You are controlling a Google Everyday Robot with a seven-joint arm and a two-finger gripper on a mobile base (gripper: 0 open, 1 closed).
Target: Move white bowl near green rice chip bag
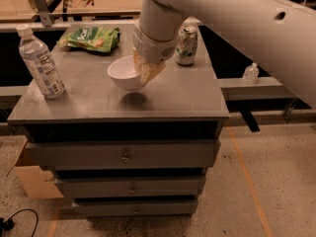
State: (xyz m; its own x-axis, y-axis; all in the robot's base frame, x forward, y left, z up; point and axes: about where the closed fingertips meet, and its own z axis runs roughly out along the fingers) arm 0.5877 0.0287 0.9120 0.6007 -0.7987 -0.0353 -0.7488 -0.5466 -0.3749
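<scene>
The white bowl [124, 73] hangs tilted just above the grey cabinet top [182, 90], with its shadow on the surface below it. My gripper [146, 69] is shut on the bowl's right rim, its tan fingers [147, 71] pinching the rim from above. The green rice chip bag [91, 37] lies flat at the back left of the top, up and to the left of the bowl, apart from it.
A clear water bottle [40, 63] stands upright at the left edge. A green-and-white soda can [186, 45] stands at the back right, just right of my arm. Drawers [126, 154] front the cabinet. A cardboard box [30, 177] sits on the floor at left.
</scene>
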